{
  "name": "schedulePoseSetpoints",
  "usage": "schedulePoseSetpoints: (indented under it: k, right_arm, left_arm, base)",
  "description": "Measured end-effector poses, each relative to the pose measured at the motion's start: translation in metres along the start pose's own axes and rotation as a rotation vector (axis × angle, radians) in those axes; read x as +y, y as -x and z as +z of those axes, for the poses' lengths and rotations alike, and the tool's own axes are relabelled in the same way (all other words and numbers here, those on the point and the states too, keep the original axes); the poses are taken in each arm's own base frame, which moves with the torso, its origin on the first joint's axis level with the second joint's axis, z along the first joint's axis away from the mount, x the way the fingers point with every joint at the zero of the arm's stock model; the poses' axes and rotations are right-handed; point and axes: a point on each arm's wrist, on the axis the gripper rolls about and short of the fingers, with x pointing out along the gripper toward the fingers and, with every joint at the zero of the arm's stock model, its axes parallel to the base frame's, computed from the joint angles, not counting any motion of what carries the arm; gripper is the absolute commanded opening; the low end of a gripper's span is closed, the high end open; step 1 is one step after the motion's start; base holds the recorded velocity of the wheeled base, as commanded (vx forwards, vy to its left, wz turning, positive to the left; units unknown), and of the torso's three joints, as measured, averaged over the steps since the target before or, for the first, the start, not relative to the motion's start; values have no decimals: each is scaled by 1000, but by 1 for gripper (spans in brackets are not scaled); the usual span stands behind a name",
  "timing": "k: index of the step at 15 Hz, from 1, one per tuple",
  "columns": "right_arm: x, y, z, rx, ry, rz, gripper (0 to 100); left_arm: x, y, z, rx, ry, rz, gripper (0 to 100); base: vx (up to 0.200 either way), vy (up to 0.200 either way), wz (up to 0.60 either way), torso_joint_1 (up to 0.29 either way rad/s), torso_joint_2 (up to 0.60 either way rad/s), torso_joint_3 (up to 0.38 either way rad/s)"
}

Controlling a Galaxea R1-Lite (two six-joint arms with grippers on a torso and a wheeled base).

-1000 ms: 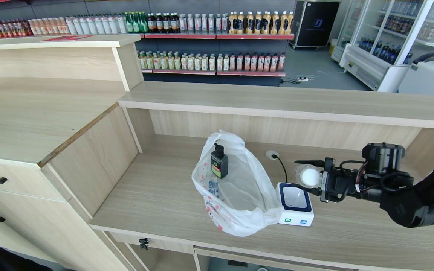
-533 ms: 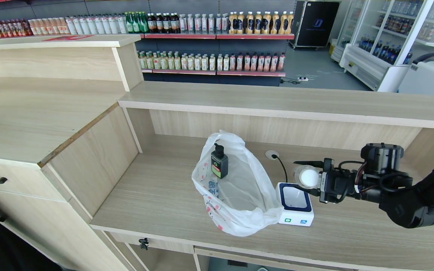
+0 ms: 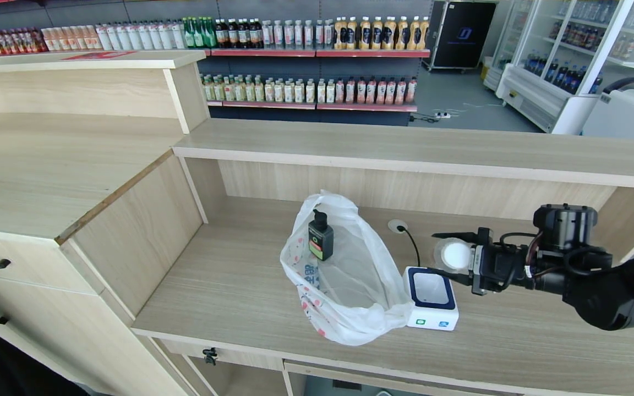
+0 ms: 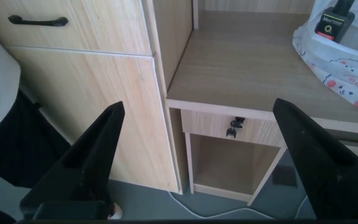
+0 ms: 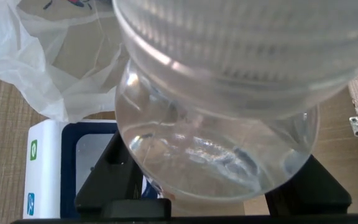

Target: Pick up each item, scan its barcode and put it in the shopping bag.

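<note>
Here the scanner (image 3: 430, 298), a small white box with a blue-rimmed window facing up, sits on the wooden table (image 3: 229, 286) near its front edge. The right gripper (image 3: 438, 254) hangs over the table just behind the scanner and a little to its right. It is clamped on a clear round container (image 3: 453, 256), with one finger on the far side and one on the near side. The container is held roughly upright off the table, and its white end shows in the head view. In the right wrist view its clear ribbed body sits above the scanner's window.

The white plastic shopping bag (image 3: 344, 280) stands open against the scanner's left side, touching it. A black pump bottle (image 3: 321, 236) stands upright inside the bag, at its far end. A black cable (image 3: 413, 247) runs from the scanner's back to a round hole in the table.

The left gripper (image 4: 197, 106) is well to the scanner's left, low in front of the table by a cabinet (image 4: 86, 93). Its fingers are spread wide with nothing between them.
</note>
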Motion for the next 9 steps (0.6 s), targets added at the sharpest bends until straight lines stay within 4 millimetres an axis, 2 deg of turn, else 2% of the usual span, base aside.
schedulePoseSetpoints:
  k: [3,6,7,9]
  right_arm:
    - [-23,30,25,40,-165,-8,0]
    - [-49,91,56,110,-463,-129,0]
    - [-55,116,60,156,-559,-208,0]
    - [-54,157,64,264,-749,-356,0]
  left_arm:
    - [0,0,0,0,0,0,100]
    - [0,0,0,0,0,0,100]
    - [0,0,0,0,0,0,100]
    - [0,0,0,0,0,0,100]
  base:
    - [0,0,0,0,0,0]
    - [0,0,0,0,0,0]
    - [0,0,0,0,0,0]
    - [0,0,0,0,0,0]
